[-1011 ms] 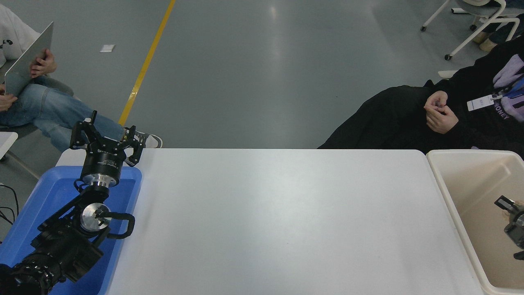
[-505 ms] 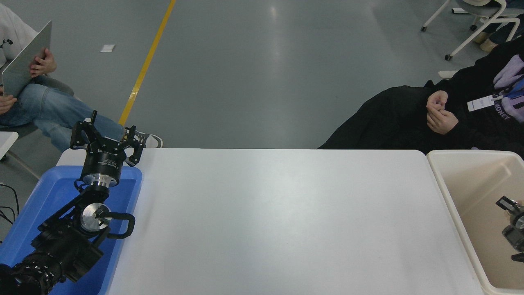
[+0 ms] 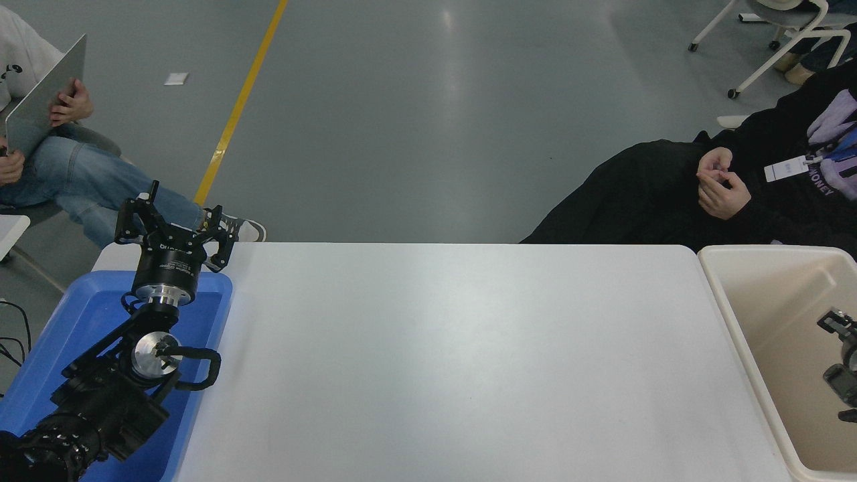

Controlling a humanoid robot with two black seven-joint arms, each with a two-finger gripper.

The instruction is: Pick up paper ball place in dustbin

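The cream-white dustbin (image 3: 730, 314) stands at the table's right end, its beige inside in view. My right gripper (image 3: 843, 331) hangs over the bin's inside at the picture's right edge. Only one black fingertip and part of its body show; the rest is cut off by the edge. The paper ball is not visible in this frame. My left gripper (image 3: 171, 215) is parked at the far left over the blue tray, fingers spread open and empty.
A blue tray (image 3: 73, 314) lies under the left arm at the table's left end. A person in black sits behind the bin at the far right, hands (image 3: 720, 184) together. Another person with a laptop sits at the far left.
My right gripper has barely moved, still at the picture's right edge. The bit of tan paper seen at its fingers earlier no longer shows. The left arm has not moved.
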